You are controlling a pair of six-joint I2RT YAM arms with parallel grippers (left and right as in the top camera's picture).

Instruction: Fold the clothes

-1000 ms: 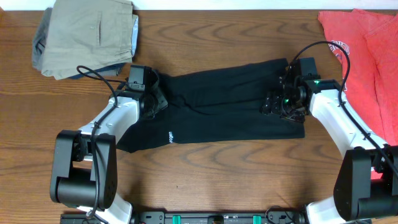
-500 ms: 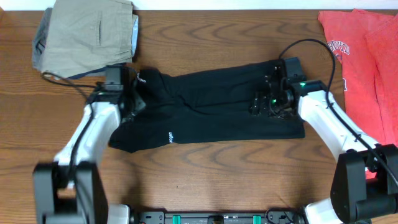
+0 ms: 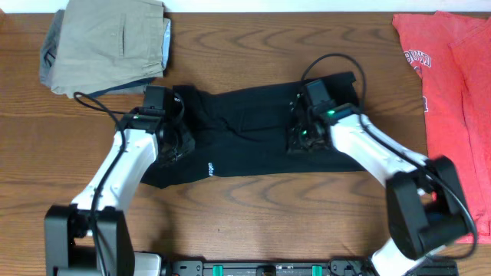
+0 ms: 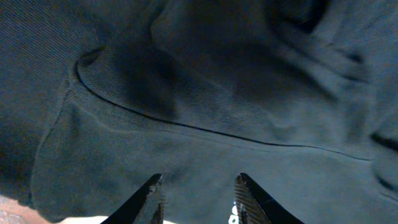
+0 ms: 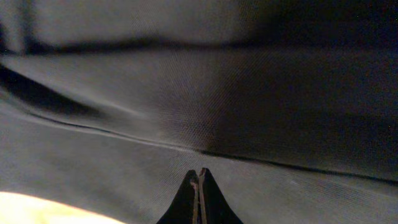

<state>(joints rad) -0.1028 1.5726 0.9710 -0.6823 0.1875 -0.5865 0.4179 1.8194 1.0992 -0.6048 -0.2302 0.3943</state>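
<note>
The clothes, a black collared shirt [image 3: 253, 130], lie spread lengthwise across the middle of the table. A small white logo [image 3: 209, 169] shows near its front edge. My left gripper [image 3: 173, 146] sits low over the shirt's left end. In the left wrist view its fingers [image 4: 155, 190] stand apart, with black fabric [image 4: 205, 93] filling the frame. My right gripper [image 3: 299, 142] rests on the right half of the shirt. Its tips [image 5: 199, 173] are shut together against the cloth [image 5: 186, 93]. No pinched fabric shows between them.
Folded khaki trousers [image 3: 107, 42] lie at the back left corner. A red-orange T-shirt [image 3: 453, 69] covers the right edge. The bare wooden table [image 3: 253, 222] shows in front of the shirt. Cables loop up from both wrists.
My right gripper slid left along the shirt and its jaws went from wide open to shut. My left gripper swung out left, then came back right and nearer the front.
</note>
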